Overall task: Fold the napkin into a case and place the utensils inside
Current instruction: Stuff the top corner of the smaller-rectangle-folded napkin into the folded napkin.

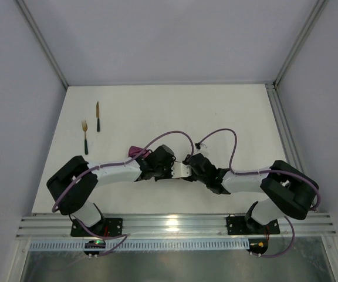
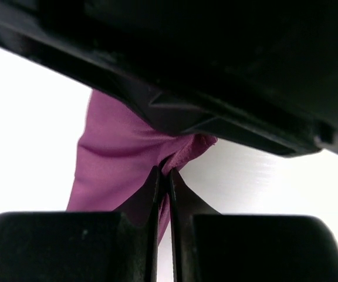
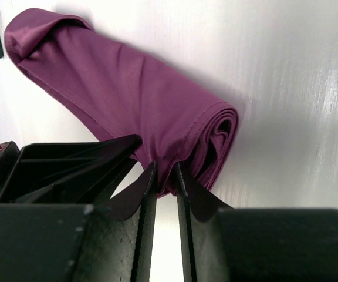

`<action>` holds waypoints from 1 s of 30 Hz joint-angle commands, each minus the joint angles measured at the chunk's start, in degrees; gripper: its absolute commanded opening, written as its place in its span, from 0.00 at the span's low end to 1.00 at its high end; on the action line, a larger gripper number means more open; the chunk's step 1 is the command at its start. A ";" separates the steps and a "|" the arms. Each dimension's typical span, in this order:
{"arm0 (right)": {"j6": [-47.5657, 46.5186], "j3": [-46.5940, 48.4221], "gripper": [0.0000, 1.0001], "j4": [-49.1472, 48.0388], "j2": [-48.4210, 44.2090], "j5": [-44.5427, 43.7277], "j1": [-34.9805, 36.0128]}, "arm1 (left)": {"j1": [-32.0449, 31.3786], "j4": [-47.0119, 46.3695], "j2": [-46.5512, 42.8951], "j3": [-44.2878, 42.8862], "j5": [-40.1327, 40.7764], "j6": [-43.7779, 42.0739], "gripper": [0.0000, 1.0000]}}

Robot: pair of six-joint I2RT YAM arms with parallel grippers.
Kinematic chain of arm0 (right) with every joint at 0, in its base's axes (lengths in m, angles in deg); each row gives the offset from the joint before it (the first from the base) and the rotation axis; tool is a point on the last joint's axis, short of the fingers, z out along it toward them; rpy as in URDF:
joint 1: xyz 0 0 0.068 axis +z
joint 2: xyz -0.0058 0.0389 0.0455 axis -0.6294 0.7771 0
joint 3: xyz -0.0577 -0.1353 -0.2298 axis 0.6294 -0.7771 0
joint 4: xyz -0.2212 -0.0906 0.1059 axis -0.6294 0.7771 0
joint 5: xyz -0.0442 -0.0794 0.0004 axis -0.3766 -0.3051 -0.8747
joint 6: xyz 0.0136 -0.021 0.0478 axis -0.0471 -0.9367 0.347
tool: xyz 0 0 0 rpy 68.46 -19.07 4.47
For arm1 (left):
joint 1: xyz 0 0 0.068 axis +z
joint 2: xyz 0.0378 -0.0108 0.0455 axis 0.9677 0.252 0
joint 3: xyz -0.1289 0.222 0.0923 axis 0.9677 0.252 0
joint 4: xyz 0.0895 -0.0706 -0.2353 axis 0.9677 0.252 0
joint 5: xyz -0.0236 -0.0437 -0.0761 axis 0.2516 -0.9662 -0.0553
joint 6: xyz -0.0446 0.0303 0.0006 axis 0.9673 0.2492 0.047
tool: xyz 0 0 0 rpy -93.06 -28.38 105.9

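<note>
A rolled purple napkin (image 3: 128, 94) lies mid-way across the white table (image 1: 227, 117). The left gripper (image 2: 164, 176) pinches the cloth tight. The right gripper (image 3: 165, 170) has its jaws barely apart around a fold, grip unclear. The fork (image 1: 85, 136) and knife (image 1: 98, 116) lie well away, far left.

Arms bent inward, wrists nearly touching, left jaws clamped, right jaws barely parted

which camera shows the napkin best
Right wrist: the napkin lies there nearly whole, a loose roll on the table. Left wrist shows only a bunch pinched in the left gripper; top external shows only a corner peeking out beside that gripper.
</note>
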 commanded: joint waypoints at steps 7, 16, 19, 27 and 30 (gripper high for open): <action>-3.08 -0.63 0.25 1.92 -7.05 0.55 -0.84 | -0.22 -0.83 -1.86 0.77 0.94 0.87 0.06; -3.70 -0.81 0.32 3.15 -8.47 2.13 -1.80 | -0.22 -1.71 -1.51 0.77 0.15 1.75 0.24; -2.99 -0.63 0.33 1.66 -6.36 2.75 -1.89 | -0.22 -2.06 -0.63 0.60 0.59 1.84 0.23; -1.85 -1.43 0.36 -1.86 -5.47 3.19 -3.12 | -0.22 -3.20 -0.71 0.69 1.46 2.19 0.00; -1.94 -0.73 0.36 -2.39 -4.68 3.72 -3.21 | -0.13 -4.78 -1.85 1.12 2.35 3.07 0.00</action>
